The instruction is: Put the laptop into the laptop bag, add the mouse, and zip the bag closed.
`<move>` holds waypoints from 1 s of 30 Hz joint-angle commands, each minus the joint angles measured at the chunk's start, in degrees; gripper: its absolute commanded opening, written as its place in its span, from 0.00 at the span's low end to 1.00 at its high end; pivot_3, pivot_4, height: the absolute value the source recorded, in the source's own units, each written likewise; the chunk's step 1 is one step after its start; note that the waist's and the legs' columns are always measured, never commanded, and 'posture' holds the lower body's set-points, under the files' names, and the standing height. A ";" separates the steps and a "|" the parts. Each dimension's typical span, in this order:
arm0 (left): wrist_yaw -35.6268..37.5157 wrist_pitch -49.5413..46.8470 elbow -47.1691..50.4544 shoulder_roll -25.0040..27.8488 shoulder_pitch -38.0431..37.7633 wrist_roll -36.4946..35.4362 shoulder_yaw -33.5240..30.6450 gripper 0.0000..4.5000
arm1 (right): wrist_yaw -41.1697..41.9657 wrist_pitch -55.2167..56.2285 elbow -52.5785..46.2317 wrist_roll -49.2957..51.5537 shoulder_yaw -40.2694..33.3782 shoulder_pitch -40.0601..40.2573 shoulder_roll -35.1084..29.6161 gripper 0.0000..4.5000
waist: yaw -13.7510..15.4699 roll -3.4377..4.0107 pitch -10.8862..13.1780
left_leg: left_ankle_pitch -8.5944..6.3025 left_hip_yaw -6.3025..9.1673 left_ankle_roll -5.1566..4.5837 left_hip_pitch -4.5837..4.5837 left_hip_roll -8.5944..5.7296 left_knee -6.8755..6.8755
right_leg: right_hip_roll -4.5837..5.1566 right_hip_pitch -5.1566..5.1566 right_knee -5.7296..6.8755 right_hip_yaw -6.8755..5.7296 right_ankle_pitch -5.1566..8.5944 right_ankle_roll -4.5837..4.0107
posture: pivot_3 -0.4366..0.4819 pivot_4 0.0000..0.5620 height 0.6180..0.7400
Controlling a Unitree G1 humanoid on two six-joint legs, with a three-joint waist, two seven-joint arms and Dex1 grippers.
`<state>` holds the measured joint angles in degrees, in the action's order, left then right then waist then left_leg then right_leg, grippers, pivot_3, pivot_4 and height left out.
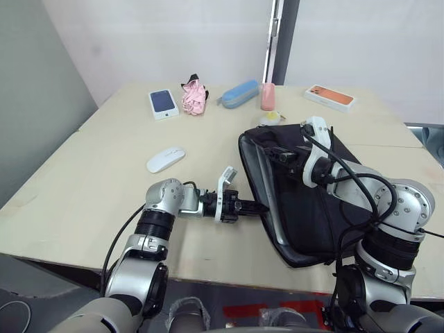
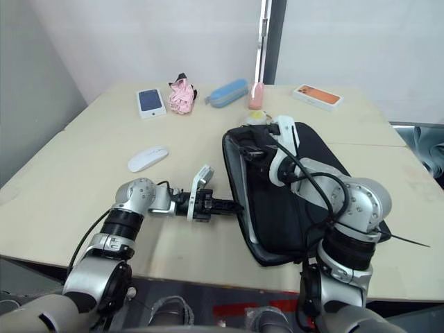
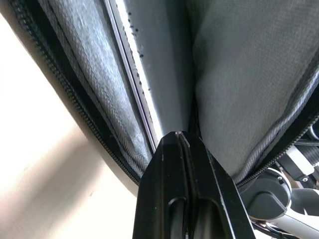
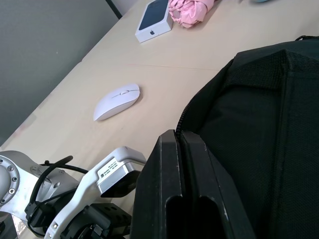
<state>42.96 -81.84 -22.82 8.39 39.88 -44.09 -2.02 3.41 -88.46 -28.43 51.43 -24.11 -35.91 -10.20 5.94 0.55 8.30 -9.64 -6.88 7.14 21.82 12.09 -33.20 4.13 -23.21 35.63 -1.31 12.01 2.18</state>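
here the left gripper (image 1: 258,206), fingers pressed together, pokes into the open laptop bag (image 1: 316,208) by the tabletop's (image 1: 90,187) near edge, the right gripper (image 1: 277,154) likewise closed, the mouse (image 1: 166,159) apart on bare tabletop.

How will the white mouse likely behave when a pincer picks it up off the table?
The mouse looks glossy and smoothly rounded, so narrow fingers could easily slip off it. It is low and flat-bottomed on the table, so it should probably slide rather than roll if nudged. Small and cable-free, it is likely light, with nothing to snag.
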 commanded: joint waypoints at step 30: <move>37.01 28.75 19.53 56.75 -26.11 1.37 -14.19 1.00 | 9.11 7.79 5.18 -0.58 4.03 1.18 -10.04 0.00 | -0.32 0.02 0.01 | 0.00 0.04 0.20 0.09 0.18 0.32 | -0.19 -0.23 -0.28 -0.15 0.01 -0.04 | 0.48 0.27 1.00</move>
<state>76.75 -57.74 -1.32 63.35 14.65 -44.49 -13.34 11.35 -82.57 -22.95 51.19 -20.54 -34.78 -19.46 5.63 0.57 8.32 -9.64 -6.84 7.35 21.91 12.28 -32.88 3.95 -23.43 35.37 -1.46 12.04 2.12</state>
